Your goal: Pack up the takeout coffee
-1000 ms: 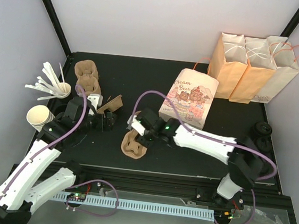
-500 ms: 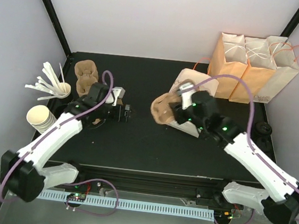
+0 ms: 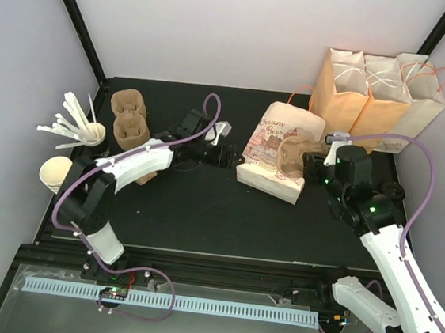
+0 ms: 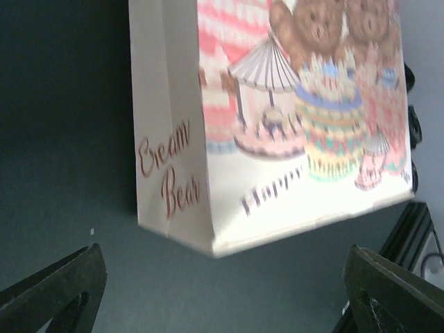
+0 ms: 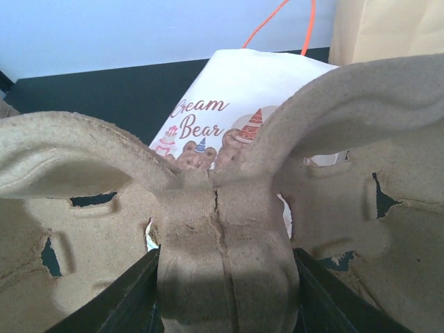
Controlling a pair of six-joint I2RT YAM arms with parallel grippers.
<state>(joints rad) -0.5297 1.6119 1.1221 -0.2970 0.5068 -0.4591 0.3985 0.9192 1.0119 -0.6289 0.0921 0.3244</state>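
The takeout coffee is out of view in every frame. My right gripper (image 3: 309,164) (image 5: 225,277) is shut on the middle ridge of a brown pulp cup carrier (image 3: 291,153) (image 5: 222,208). It holds the carrier over the front of the white "Cream Bear" printed bag (image 3: 265,159) (image 5: 208,111). My left gripper (image 3: 225,157) (image 4: 222,298) is open and holds nothing. It sits low on the table just left of that bag (image 4: 277,139), its fingers (image 4: 62,284) spread wide and pointing at the bag's side and base.
Three plain paper bags (image 3: 377,95) stand at the back right. Black lids (image 3: 388,192) lie near the right edge. A stack of pulp carriers (image 3: 129,117), a cup of white stirrers (image 3: 91,130) and stacked white cups (image 3: 56,173) sit on the left.
My right arm lifted the pulp carrier from the middle of the table and carried it right, over the printed bag. My left arm swung right to the bag's left side, still open.
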